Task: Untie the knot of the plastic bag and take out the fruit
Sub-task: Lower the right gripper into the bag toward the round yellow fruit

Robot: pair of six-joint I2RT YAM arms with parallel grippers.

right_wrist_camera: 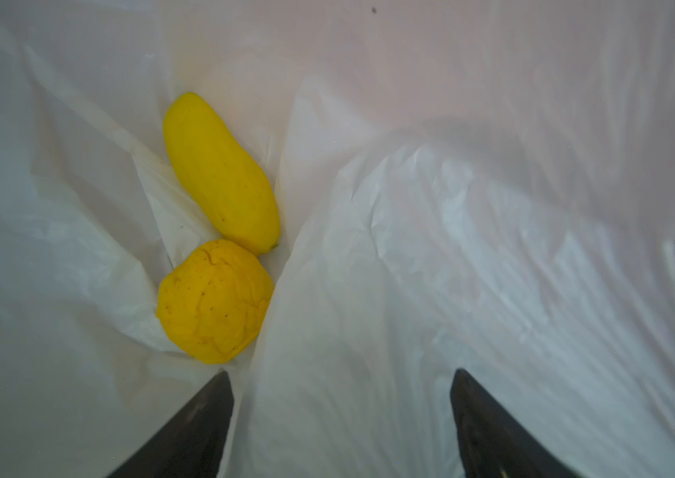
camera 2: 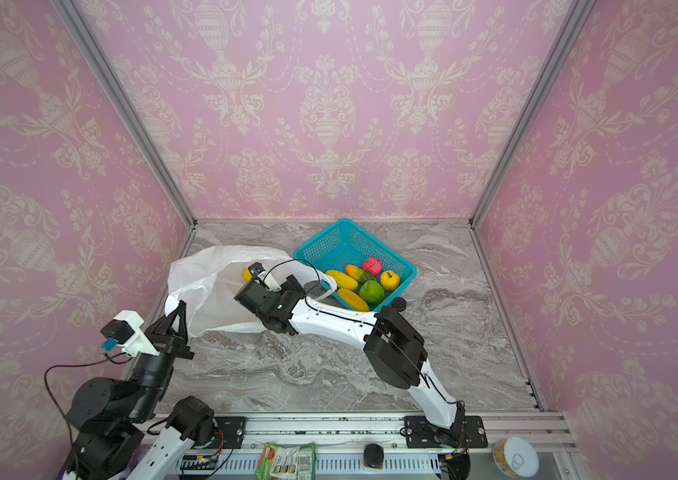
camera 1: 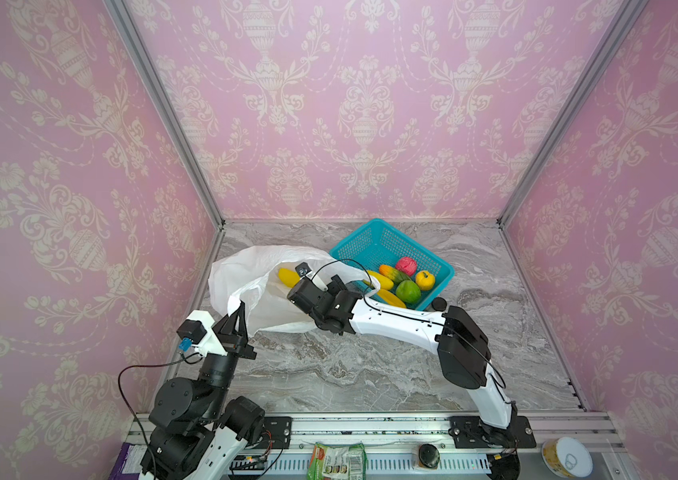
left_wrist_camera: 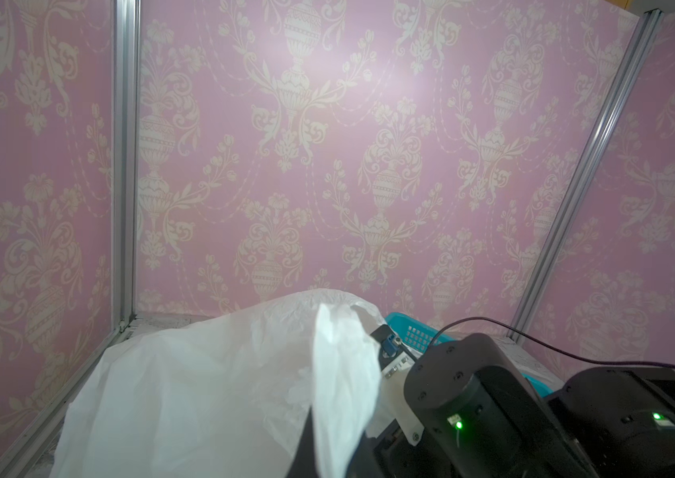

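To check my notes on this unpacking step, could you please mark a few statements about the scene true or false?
The left tool pinches the plastic bag. True.
The right tool is shut on a fruit. False: its jaws stand open inside the bag, holding nothing.
A long yellow fruit and a round yellow fruit lie in the bag. True.
The teal basket is empty. False: it holds a green apple and other fruit.
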